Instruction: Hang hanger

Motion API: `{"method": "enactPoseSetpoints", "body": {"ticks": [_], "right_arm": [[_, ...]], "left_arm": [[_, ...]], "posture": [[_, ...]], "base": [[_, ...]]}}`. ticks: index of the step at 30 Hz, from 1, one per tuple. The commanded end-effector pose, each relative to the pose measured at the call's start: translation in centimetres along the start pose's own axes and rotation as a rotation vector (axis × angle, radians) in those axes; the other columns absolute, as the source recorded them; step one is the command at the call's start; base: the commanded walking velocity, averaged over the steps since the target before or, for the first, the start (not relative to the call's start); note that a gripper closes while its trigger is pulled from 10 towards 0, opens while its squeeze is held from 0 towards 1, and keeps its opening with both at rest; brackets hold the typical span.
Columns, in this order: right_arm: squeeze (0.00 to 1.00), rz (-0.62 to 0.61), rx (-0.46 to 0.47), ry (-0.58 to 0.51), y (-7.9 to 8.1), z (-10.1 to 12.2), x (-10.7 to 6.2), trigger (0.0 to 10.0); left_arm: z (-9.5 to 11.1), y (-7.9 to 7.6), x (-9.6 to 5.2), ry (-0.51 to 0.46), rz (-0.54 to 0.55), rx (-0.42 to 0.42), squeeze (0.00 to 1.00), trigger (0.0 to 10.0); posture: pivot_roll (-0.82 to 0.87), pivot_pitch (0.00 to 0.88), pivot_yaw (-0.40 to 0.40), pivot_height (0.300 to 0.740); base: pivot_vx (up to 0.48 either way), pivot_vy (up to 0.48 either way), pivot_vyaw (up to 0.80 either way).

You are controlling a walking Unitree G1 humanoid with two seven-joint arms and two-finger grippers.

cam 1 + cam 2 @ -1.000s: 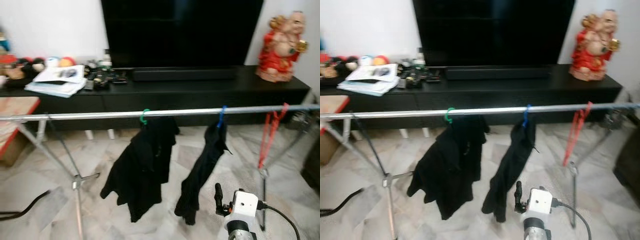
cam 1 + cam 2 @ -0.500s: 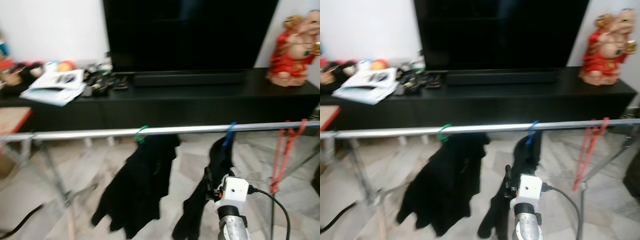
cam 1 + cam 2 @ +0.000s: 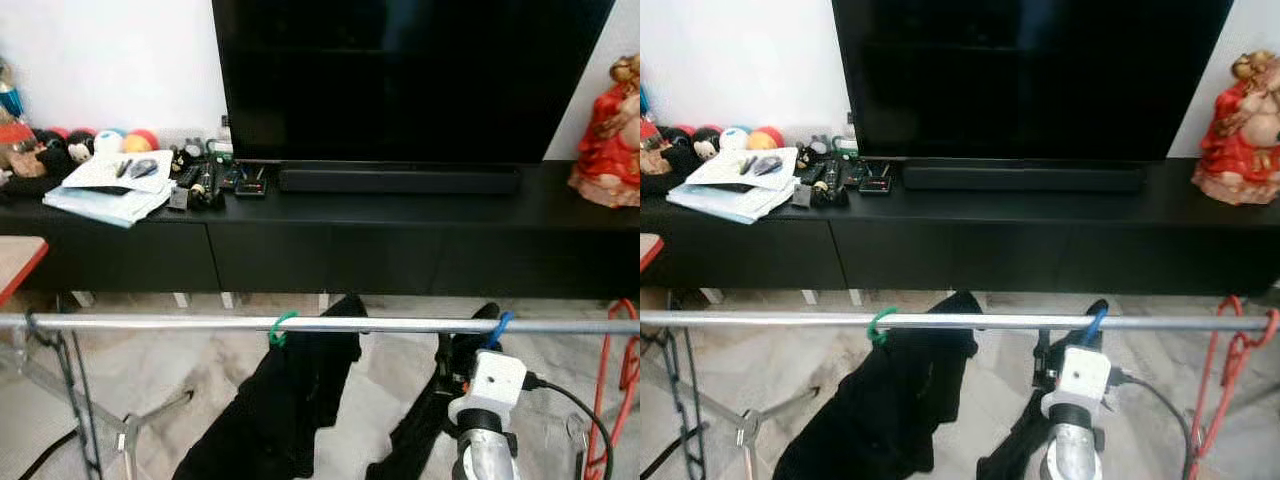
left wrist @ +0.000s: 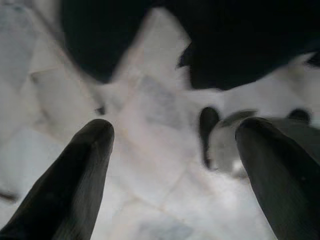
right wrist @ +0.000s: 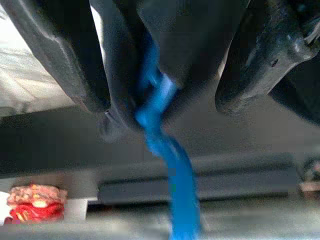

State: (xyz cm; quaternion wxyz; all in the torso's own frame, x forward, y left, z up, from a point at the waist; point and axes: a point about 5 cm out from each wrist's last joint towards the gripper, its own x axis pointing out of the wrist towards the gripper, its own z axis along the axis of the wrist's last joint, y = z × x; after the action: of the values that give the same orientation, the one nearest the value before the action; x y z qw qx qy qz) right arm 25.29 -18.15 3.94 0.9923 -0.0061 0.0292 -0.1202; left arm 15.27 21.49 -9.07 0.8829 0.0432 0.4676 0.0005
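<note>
- Living room w/ pale marble-pattern floor (image 3: 120, 370); black TV console (image 3: 330, 235) runs along the far wall, big dark TV (image 3: 410, 80) on it, soundbar (image 3: 400, 180) below the screen, papers and remotes toward the console's left end, red figurine (image 3: 1245, 130) at its right end.
- Silver clothes rail (image 3: 150, 323) spans the room in front of the console, long axis left–right, carried on a folding metal stand.
- On the rail: green hanger hook (image 3: 281, 327) w/ black garment (image 3: 290, 410) near the middle; blue hanger (image 3: 497, 330) w/ a second dark garment toward the right; red hanger (image 3: 1230, 370) near the rail's right end.
- Right gripper (image 5: 170, 100) is raised right under the rail at the blue hanger; wrist cam shows the blue plastic neck running between its two black fingers (image 5: 55, 55), w/ dark cloth bunched there too. Looks open around the hanger just below the hook.
- Key relation: the blue hook sits over the rail, directly above the gripper, so hanger weight seems already on the rail; rail axis runs crosswise to the gripper's reach. Judgement: next is to draw back down, w/o dragging the hook off.
- Right arm is the near one to the blue hanger; green hanger lies well to its left, red to its right.
- Left gripper (image 4: 175, 165) hangs low over the floor, fingers spread wide, nothing between them; idle.
</note>
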Motion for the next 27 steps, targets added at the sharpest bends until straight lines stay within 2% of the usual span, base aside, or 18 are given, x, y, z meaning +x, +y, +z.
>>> {"method": "enactPoseSetpoints", "body": {"ticks": [1,5,12,16,18,23,27], "right_arm": [[0.0,0.012,0.008,-0.019,0.7,0.8,0.1,10.0],[0.0,0.043,0.004,0.009,0.9,0.8,-0.5,10.0],[0.0,0.032,-0.027,0.077,0.8,0.4,-0.5,10.0],[0.0,0.037,-0.024,0.111,1.1,0.3,-0.4,10.0],[0.0,0.053,-0.016,0.146,1.4,0.2,-0.3,10.0],[0.0,0.106,-0.008,0.216,2.3,-0.7,-0.5,10.0],[0.0,0.125,-0.011,0.24,2.7,-0.9,-0.5,10.0]], "left_arm": [[-1.4,0.2,-0.3,0.051,0.012,0.003,0.0,10.0],[-1.7,-0.5,-0.3,0.061,0.007,0.007,0.0,10.0],[-2.7,-0.3,-0.6,0.086,0.002,0.01,0.0,10.0],[-3.1,0.8,-1.0,0.091,0.005,0.007,0.0,10.0],[-3.3,2.1,-1.3,0.089,0.013,0.006,0.0,10.0],[-3.2,3.4,-1.5,0.086,0.021,0.007,0.0,10.0],[-2.2,1.7,-0.8,0.076,0.004,0.009,0.0,10.0]], "posture": [[0.08,0.0,0.006,0.74],[0.07,0.0,0.008,0.74],[0.07,0.0,0.01,0.74],[0.07,0.0,0.01,0.74],[0.07,0.0,0.011,0.74],[0.07,0.0,0.01,0.74],[0.07,0.0,0.009,0.74]], "base": [[0.0,0.0,0.0],[0.0,0.0,0.0],[0.0,0.0,0.0],[0.0,0.0,0.0],[0.0,0.0,0.0],[0.0,0.0,0.0],[0.0,0.0,0.0]]}}
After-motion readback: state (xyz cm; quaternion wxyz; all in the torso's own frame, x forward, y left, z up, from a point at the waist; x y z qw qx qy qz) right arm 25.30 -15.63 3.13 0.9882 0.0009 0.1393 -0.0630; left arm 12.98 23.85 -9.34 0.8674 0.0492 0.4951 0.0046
